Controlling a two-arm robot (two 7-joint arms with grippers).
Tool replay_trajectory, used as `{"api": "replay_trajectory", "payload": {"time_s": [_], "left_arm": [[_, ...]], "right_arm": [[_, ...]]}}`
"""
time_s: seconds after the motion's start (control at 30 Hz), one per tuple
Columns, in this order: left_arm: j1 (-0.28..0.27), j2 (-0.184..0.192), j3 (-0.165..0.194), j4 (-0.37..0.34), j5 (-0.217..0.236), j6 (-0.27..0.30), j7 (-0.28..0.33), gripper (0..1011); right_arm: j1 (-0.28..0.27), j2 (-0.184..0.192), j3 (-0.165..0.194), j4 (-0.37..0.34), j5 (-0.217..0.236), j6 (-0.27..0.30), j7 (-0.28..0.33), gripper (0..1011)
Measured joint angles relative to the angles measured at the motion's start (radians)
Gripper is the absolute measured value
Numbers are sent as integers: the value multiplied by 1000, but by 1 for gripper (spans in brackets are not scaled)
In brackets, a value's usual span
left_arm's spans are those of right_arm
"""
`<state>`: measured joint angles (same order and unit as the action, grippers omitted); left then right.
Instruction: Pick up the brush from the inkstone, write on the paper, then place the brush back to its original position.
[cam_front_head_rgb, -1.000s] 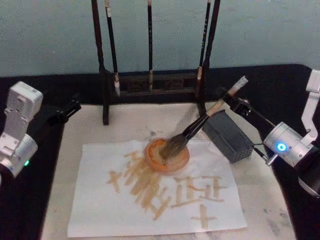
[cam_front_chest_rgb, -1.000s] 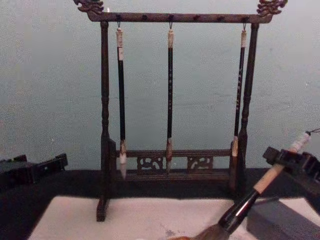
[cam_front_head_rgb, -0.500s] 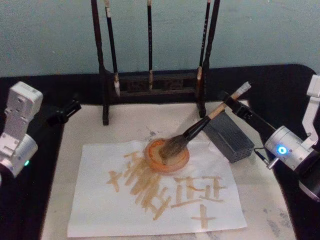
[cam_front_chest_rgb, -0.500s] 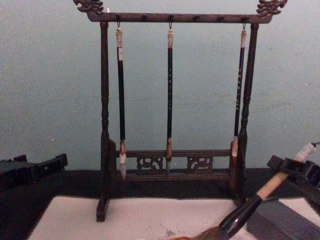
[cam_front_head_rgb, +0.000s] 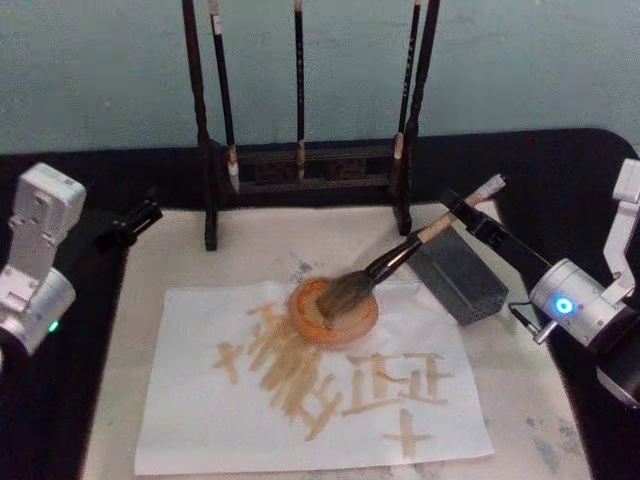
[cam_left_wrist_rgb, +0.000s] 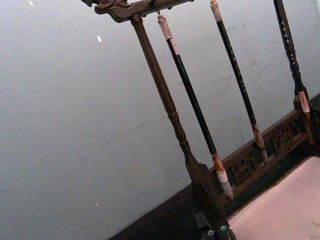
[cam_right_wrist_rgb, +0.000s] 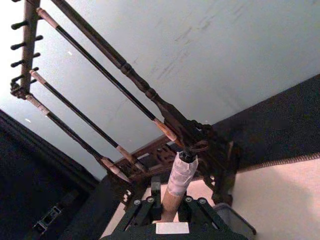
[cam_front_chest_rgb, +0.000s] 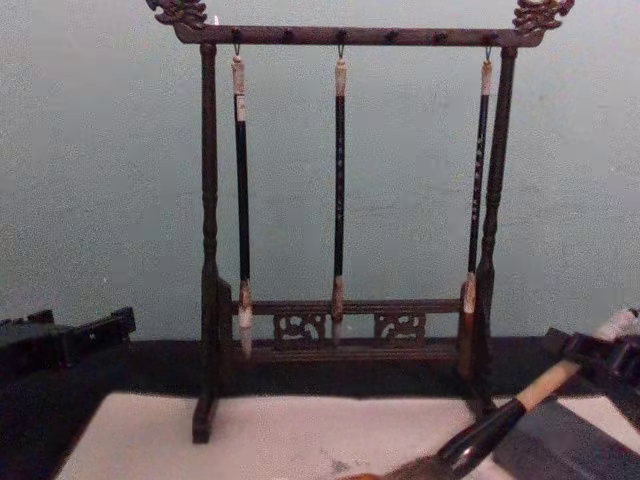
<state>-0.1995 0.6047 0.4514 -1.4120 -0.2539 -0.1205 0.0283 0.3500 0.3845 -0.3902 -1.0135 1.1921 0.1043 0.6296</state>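
The broad off-white sheet of paper (cam_front_head_rgb: 310, 395), marked with tan brush strokes, lies flat on the pale table (cam_front_head_rgb: 520, 400) and looks thin and limp, likely to drag under a wet brush. Behind it stands the dark carved wooden rack (cam_front_chest_rgb: 340, 35) with three thin black-handled brushes. The dark grey rectangular inkstone (cam_front_head_rgb: 456, 272) sits just beside the paper's far right corner; it looks heavy and rigid, a steady rest. A small round orange dish (cam_front_head_rgb: 333, 310) sits on the paper.

The thick calligraphy brush with tan handle and black lower section (cam_front_head_rgb: 412, 246) slants down over the inkstone, its bushy bristles in the dish. Its handle seems stiff and light, the head soft and floppy, so the upper handle is the sensible hold. The right gripper (cam_front_head_rgb: 470, 207) is clenched there, below the whitish top. The left gripper (cam_front_head_rgb: 140, 215) hangs parked at the table's left edge; it is open.

In the chest view the bristles and dish are cut off.
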Motion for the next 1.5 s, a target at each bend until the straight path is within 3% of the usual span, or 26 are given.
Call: {"api": "replay_trajectory", "payload": {"time_s": [0.93,1.03,1.17,1.3,1.33,1.5], "left_arm": [[0,0,0,0,0,0,0,1002],[0,0,0,0,0,0,0,1000],[0,0,0,0,0,0,0,1002],[0,0,0,0,0,0,0,1002],[0,0,0,0,0,0,0,1002],[0,0,0,0,0,0,0,1002]], "right_arm": [[1,-4,4,15,-15,1,-16,181],[1,-4,3,15,-15,2,-16,238],[1,-4,3,15,-15,2,-15,413],[1,-4,3,15,-15,2,-15,501],[1,-4,3,15,-15,1,-14,586],[-3,-3,10,17,-13,3,-14,727]]}}
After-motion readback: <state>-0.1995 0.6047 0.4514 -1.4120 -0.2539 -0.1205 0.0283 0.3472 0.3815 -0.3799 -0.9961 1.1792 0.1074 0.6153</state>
